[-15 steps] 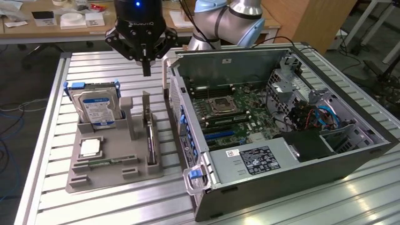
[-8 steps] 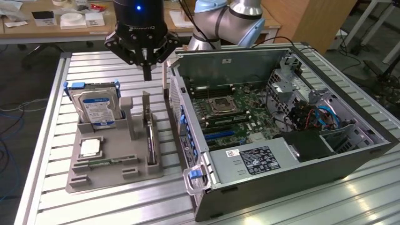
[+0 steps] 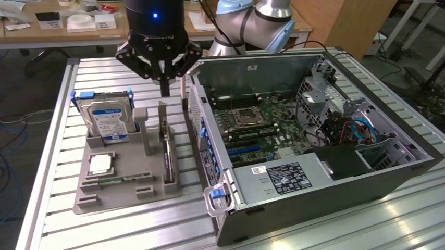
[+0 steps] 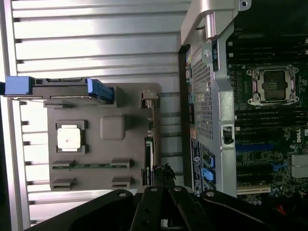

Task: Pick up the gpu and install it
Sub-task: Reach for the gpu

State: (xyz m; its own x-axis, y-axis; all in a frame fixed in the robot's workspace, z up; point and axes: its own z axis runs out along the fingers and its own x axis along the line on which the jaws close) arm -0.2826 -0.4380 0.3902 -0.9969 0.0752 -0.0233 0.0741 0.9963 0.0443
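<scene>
On the exterior view's left, a gray holder tray (image 3: 104, 200) sits on the slatted metal surface (image 3: 56, 172). A hard drive (image 3: 106, 122) with a blue-white label stands upright at the tray's far left end. In front of it a processor chip (image 3: 101, 165) lies flat in a square recess, and a narrow green memory stick (image 3: 114, 181) lies in a slot nearer the tray's front.

Along the tray's right side the gpu (image 3: 167, 156) stands on edge in its slot, thin and dark, with its metal bracket at the far end. The end effector (image 3: 164, 92) hangs well above the gpu, its fingers closed together and holding nothing. In the wrist view it (image 4: 162, 174) sits over the gpu (image 4: 149, 159), beside the tray (image 4: 103, 103).

Just beside the tray, on the exterior view's right, lies an open computer case (image 3: 334, 192). It shows its green motherboard (image 3: 271, 120), an empty processor socket (image 3: 245, 119) and a labelled power supply (image 3: 292, 177).
</scene>
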